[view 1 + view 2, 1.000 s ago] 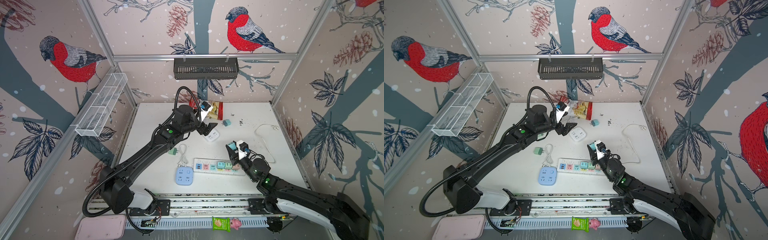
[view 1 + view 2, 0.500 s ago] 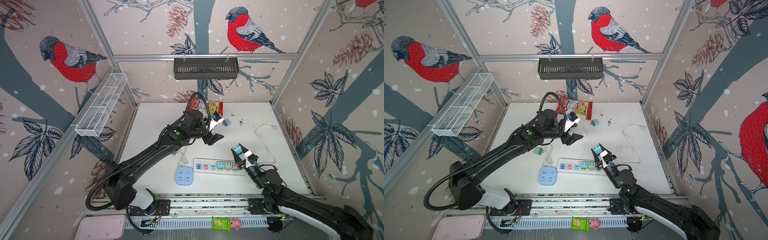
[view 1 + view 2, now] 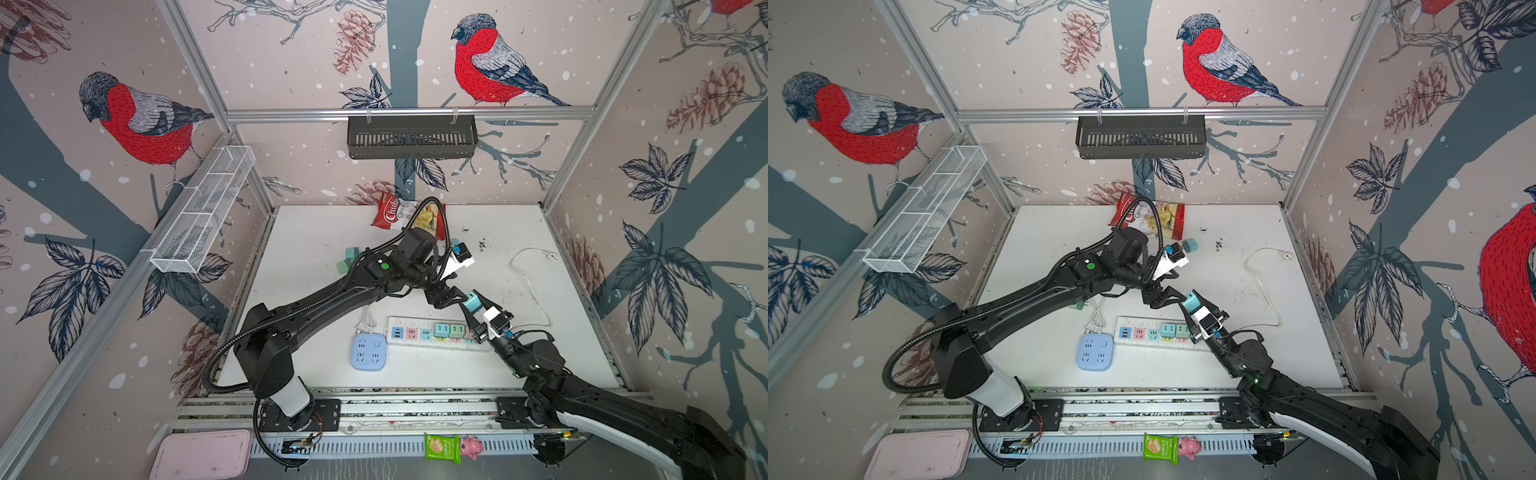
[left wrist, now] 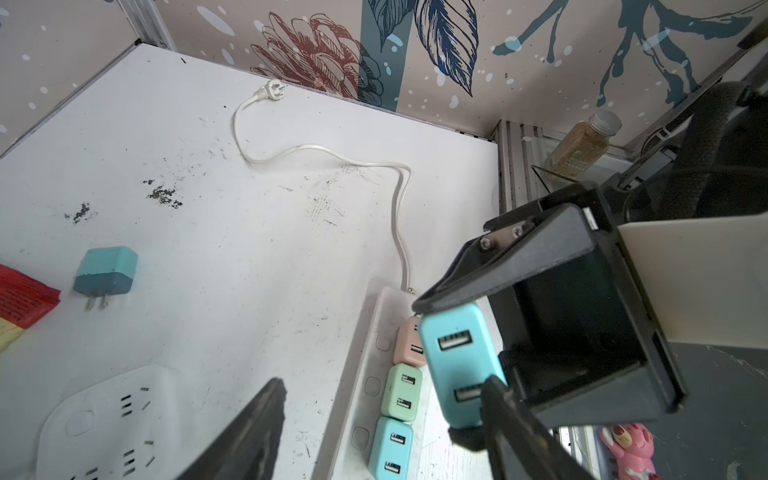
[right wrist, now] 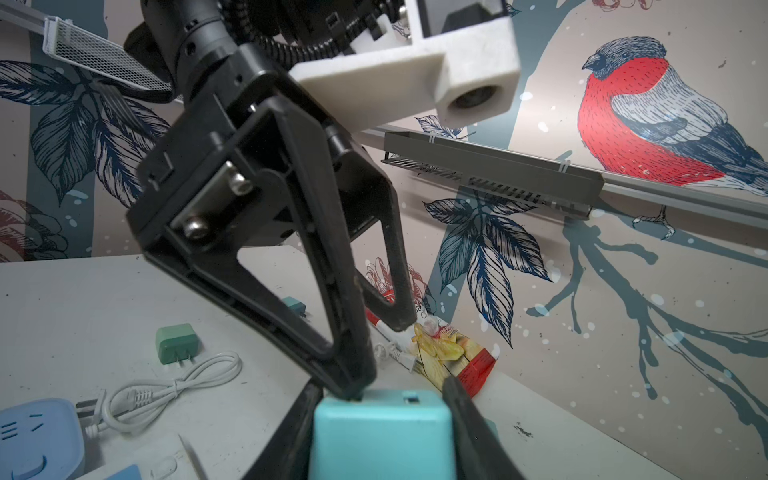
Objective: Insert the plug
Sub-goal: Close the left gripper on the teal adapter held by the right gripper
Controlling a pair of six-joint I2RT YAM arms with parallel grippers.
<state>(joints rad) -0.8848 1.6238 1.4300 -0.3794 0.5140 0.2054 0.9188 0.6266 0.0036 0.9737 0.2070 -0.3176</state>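
from the front rail (image 3: 415, 406) the right arm (image 3: 540, 368) slants up and inward over the surface (image 3: 316, 232), its jaws pointing up and away. the right jaws are pinched on the teal charger plug (image 3: 471, 301), one finger on each narrow end, holding it raised and tilted above the white power strip (image 4: 365, 357), clear of it. the plug's two-port usb face points away from the arm. three small chargers (image 4: 401, 392) sit in the strip just below. the left jaws are spread: in the right wrist view one finger (image 5: 349, 374) meets the edge of the plug's usb face and the other stands off to the side, so the plug is not between them. the left arm (image 3: 332, 295) stretches diagonally from its base across the surface, wrist bent down toward the plug. farther back lie a loose teal plug (image 3: 1190, 245) and a red chip bag (image 3: 388, 214).
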